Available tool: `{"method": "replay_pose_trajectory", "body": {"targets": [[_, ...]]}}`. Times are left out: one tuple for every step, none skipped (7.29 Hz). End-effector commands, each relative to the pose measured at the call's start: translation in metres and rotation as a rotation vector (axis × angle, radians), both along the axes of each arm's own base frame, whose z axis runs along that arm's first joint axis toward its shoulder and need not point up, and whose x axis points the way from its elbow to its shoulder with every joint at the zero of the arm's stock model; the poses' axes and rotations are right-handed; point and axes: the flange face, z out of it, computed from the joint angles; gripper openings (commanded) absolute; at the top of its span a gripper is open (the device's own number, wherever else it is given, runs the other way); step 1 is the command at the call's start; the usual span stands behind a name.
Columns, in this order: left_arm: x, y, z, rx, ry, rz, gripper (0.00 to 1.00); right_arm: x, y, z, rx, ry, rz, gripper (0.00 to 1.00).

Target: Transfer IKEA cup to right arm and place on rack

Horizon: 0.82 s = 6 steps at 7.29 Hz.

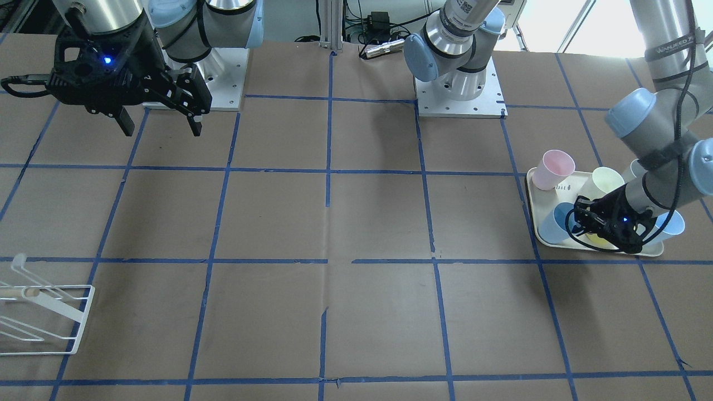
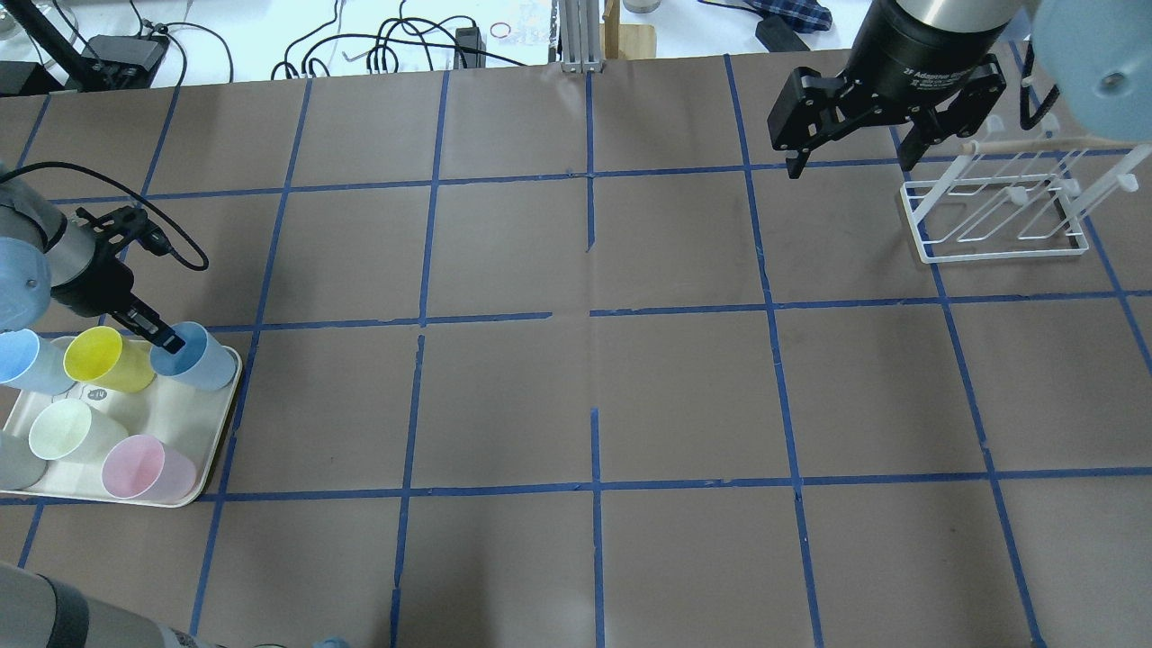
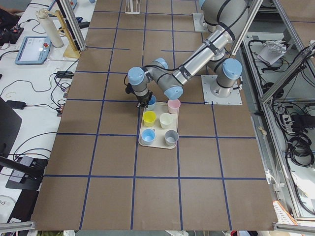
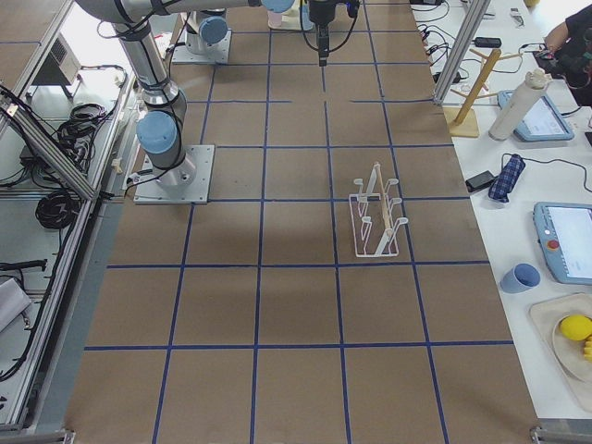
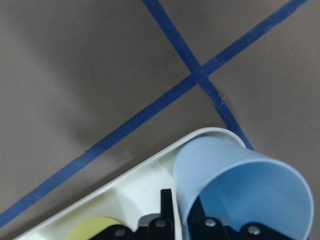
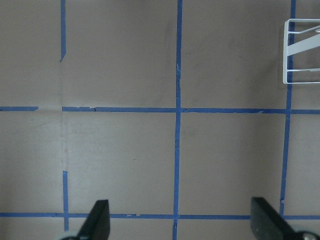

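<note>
Straddling the cup [image 2: 202,364] wall, the left claw [image 2: 165,339] clenches it at the tray [image 2: 216,423] corner; the right claw [image 2: 848,166] hangs spread wide above the counter [image 2: 684,396], well apart from the rack [image 1: 72,328].

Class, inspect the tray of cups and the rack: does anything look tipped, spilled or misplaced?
Nothing stands out. All six cups sit upright on the tray, the rack stands level, and the left gripper grips the IKEA cup by its wall.

On the counter's [image 2: 585,405] left, a cream tray [image 2: 219,425] holds a yellow cup [image 2: 94,355], pink cup [image 2: 135,466], green cup [image 2: 61,430] and grey cup [image 2: 13,461].
</note>
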Motion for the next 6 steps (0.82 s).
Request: {"method": "replay_pose_trajectory", "body": {"targets": [[0.002,-0.005,0.023,-0.027,-0.007,0.0,0.0,0.0,0.0,0.0,0.0,0.001,0.0,1.0],[-0.011,0.0,0.048,-0.015,0.084,0.016,0.0,0.0,0.0,0.0,0.0,0.001,0.001,1.0],[-0.024,-0.005,0.094,-0.013,0.118,0.016,0.0,-0.002,0.0,0.0,0.001,0.0,0.0,1.0],[-0.056,-0.007,0.134,0.018,0.234,0.062,0.0,-0.008,-0.002,0.001,0.008,0.0,-0.009,1.0],[-0.085,-0.004,0.154,0.056,0.299,0.131,0.0,-0.015,-0.004,0.003,0.003,-0.003,-0.021,1.0],[-0.126,-0.002,0.165,0.059,0.398,0.161,0.0,-0.03,-0.005,0.004,0.026,-0.062,-0.034,1.0]]}}
